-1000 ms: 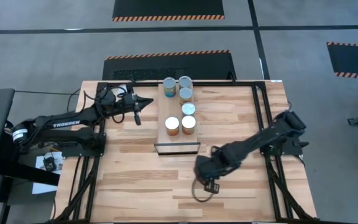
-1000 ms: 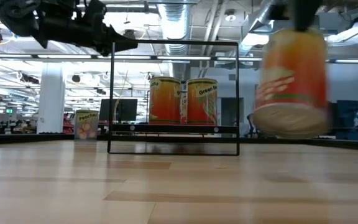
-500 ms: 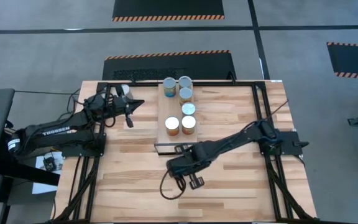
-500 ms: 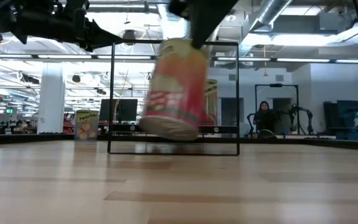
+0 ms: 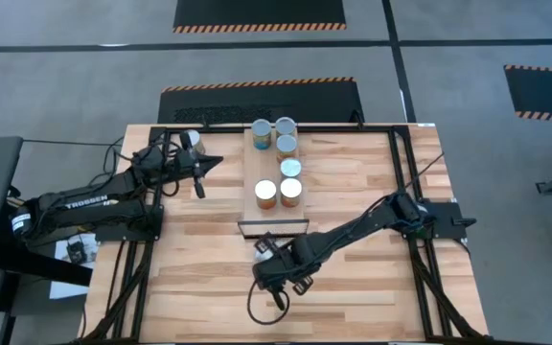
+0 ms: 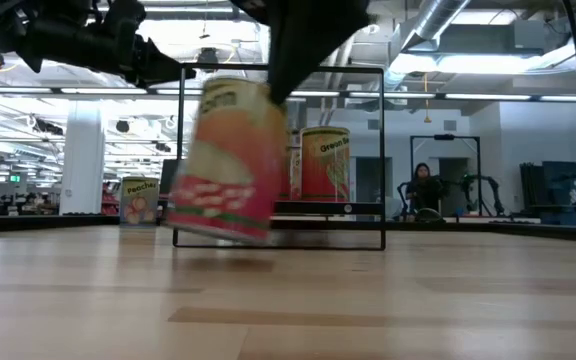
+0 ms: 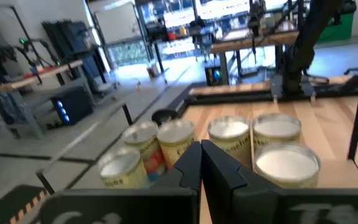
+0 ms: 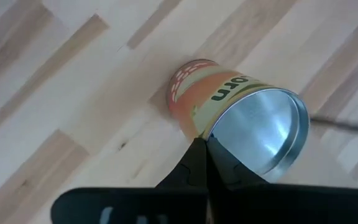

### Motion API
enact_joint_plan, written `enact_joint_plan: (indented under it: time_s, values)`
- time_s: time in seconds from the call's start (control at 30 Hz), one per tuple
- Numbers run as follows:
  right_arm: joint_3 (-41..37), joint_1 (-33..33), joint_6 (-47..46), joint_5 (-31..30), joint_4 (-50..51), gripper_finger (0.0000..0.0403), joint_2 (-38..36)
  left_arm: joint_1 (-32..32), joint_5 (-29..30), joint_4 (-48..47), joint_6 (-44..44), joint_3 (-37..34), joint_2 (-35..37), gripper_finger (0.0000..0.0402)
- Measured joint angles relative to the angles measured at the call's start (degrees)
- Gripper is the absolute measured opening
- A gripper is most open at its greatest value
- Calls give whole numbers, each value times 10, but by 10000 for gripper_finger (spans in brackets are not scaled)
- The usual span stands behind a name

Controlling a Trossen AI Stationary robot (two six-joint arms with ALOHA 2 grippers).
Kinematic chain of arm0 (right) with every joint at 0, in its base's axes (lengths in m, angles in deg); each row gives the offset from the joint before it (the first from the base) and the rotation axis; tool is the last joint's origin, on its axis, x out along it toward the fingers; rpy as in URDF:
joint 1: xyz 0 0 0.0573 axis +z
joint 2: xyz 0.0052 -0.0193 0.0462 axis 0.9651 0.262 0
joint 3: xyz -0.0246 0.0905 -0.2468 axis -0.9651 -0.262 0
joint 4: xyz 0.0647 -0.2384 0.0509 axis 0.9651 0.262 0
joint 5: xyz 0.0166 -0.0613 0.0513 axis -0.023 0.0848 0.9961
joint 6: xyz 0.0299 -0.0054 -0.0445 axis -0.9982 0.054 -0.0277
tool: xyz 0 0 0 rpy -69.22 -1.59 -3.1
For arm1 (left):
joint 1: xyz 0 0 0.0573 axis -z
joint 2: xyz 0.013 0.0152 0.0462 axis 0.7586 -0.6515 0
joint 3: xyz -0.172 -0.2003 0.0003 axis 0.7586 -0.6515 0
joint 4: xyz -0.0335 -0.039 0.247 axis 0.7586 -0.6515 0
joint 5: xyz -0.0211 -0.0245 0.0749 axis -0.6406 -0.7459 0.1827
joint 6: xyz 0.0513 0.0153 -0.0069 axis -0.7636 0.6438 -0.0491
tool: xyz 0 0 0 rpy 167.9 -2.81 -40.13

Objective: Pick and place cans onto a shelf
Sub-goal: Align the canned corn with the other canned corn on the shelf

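Carrying a tilted can [image 6: 226, 160] clamped in my right gripper [image 5: 274, 261] above the table [image 5: 209, 287], near the shelf [image 5: 272, 227] front; left gripper [image 5: 202, 172] closed, idle.

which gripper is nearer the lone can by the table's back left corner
Left. The left gripper hovers just in front of that can, beside the shelf. The right gripper is far off, past the shelf's front end, with the tilted orange can.

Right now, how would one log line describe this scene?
right pincer: shut on tilted can, before shelf front | left pincer: shut, empty, left of shelf
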Motion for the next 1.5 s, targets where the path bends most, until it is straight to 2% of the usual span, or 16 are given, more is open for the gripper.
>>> enact_joint_plan:
  time_s: [0.33,0.67,1.17,1.3,1.5]
  values:
    - [0,6,45,-17,-72,7,2,11,-1,-48,20,0,0,0]
    - [0,5,45,-1,-67,8,2,41,-1,-50,6,0,0,0]
    - [-15,-6,29,27,-54,9,2,42,0,-50,5,0,0,0]
    - [-16,-6,21,27,-58,24,2,42,0,-50,5,0,0,0]
    - [-16,-6,-2,29,-74,76,2,41,1,-51,6,0,0,0]
